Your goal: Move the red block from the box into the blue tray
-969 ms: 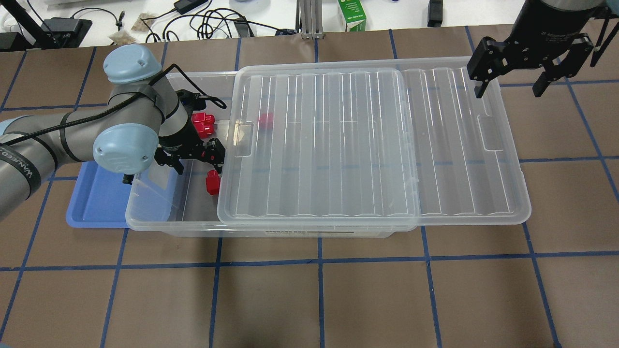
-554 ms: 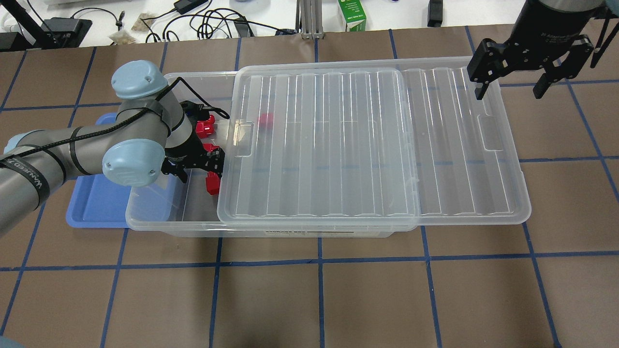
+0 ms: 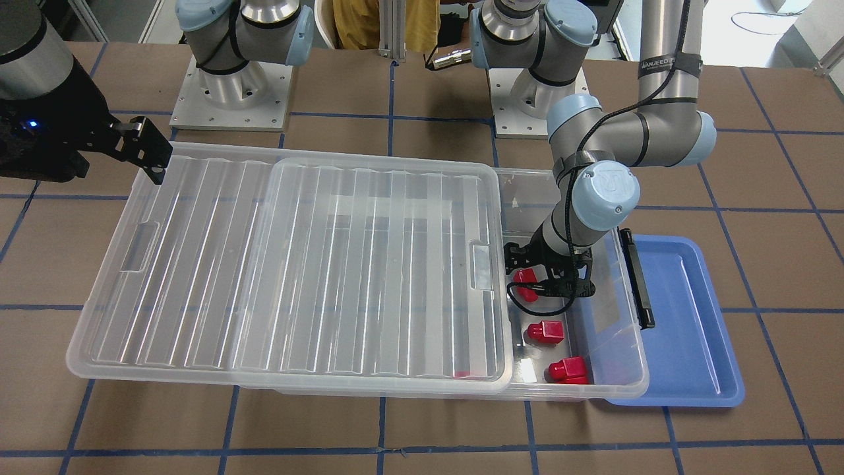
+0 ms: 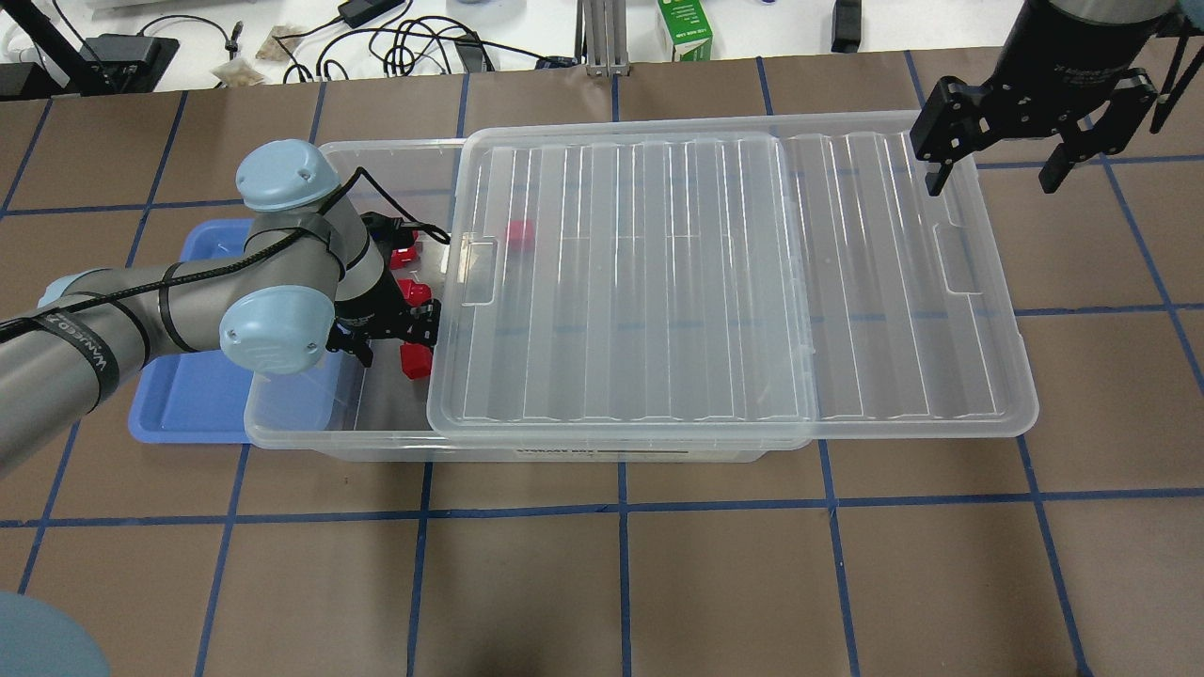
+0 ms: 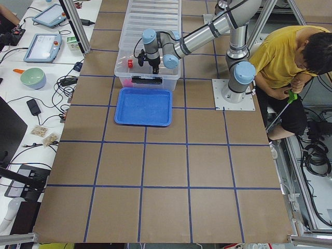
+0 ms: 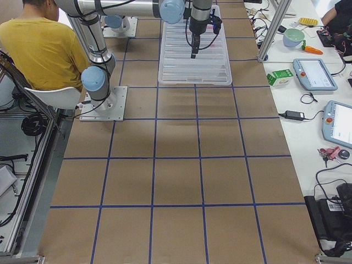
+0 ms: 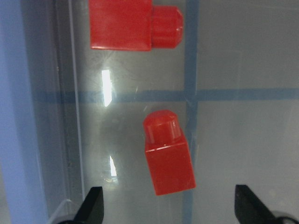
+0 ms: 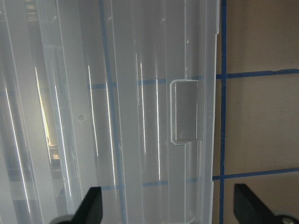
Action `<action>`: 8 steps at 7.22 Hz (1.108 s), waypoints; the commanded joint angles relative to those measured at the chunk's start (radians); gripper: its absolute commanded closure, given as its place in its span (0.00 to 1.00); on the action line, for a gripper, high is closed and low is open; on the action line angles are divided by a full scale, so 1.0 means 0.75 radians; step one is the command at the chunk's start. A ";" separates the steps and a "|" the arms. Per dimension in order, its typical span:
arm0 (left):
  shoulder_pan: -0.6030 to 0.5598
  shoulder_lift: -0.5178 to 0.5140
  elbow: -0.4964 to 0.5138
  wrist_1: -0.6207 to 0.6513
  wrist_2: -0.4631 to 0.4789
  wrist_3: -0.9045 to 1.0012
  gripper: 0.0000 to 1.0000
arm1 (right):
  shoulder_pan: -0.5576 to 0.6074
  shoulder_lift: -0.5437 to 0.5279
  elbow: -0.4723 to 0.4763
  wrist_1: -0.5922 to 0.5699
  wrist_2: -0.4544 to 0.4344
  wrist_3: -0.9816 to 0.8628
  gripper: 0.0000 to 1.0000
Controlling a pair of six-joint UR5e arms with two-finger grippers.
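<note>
My left gripper is open and low inside the open end of the clear box. In the left wrist view a red block lies on the box floor between and just ahead of the gripper's open fingertips, untouched. This block lies close to the lid's edge. A second red block lies further on. The blue tray sits empty, part under the box's end. My right gripper is open and empty above the lid's far right end.
The ribbed clear lid is slid right and covers most of the box. One more red block lies in the open end, and another under the lid. A black latch hangs on the box's end by the tray.
My left arm has moved down in the box's open end, over the block by the lid's edge. The right gripper has barely moved.
</note>
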 commanded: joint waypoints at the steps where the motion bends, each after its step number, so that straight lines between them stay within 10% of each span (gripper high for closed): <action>1: 0.002 -0.027 -0.006 0.028 0.000 -0.009 0.00 | 0.000 0.002 0.000 0.000 -0.004 -0.002 0.00; 5: 0.010 -0.084 0.000 0.032 -0.002 -0.033 0.05 | 0.000 0.002 0.000 -0.002 -0.004 -0.002 0.00; 6: 0.026 -0.088 0.014 0.032 -0.002 -0.025 0.51 | 0.000 0.004 0.000 -0.002 -0.004 -0.002 0.00; 8: 0.031 -0.078 0.012 0.034 -0.006 -0.019 0.75 | 0.000 0.004 0.002 0.002 -0.006 -0.002 0.00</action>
